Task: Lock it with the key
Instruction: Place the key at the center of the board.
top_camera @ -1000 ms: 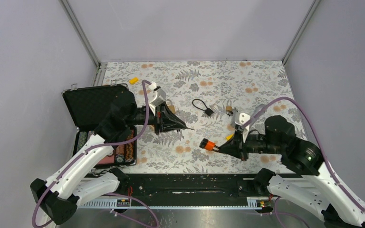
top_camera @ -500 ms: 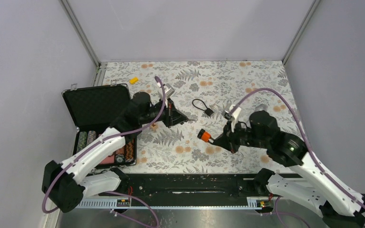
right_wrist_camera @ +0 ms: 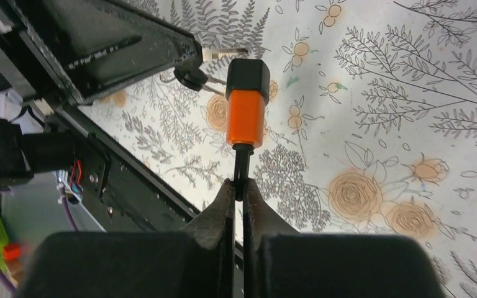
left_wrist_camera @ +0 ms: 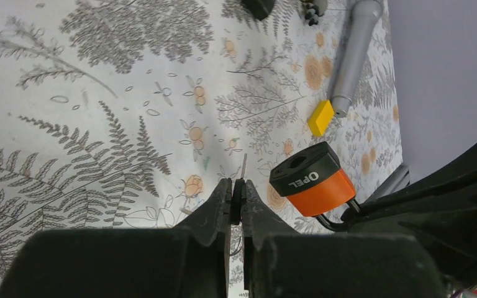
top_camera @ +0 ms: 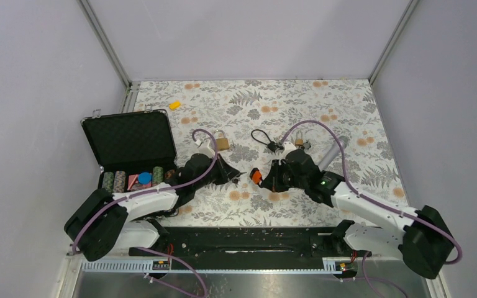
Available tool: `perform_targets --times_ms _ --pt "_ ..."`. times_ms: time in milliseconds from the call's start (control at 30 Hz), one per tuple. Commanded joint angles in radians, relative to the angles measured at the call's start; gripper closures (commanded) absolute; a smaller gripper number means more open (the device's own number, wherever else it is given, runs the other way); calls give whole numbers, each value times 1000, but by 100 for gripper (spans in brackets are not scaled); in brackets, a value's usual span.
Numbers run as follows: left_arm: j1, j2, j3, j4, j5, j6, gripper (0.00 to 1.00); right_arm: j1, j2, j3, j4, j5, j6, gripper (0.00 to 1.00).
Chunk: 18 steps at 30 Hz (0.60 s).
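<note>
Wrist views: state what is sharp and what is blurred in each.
Left wrist: the orange padlock is crisp, OPEL lettering legible; the left gripper is dark and softens toward the bottom edge. Right wrist: padlock and floral table sharp; the right gripper foreground and bottom-left corner blur.

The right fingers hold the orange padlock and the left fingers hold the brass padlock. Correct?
No: the left fingers pinch a silver key, per the left wrist view; the brass padlock lies on the table. The right fingers do hold the orange padlock.
</note>
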Motion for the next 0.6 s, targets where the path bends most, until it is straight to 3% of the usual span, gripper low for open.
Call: perform_targets --times_ms 0,200,400,567 --pt "-6 63 -49 250 -89 -138 100 -7 86 -18 312 25 165 100" --pt "-10 135 -79 291 -161 -198 98 -6 259 -52 457 43 279 100" --pt "-10 209 -118 344 -181 -301 82 -6 412 -67 566 62 344 100" --pt "-11 223 -129 352 -191 -315 59 -5 492 -66 620 27 383 99"
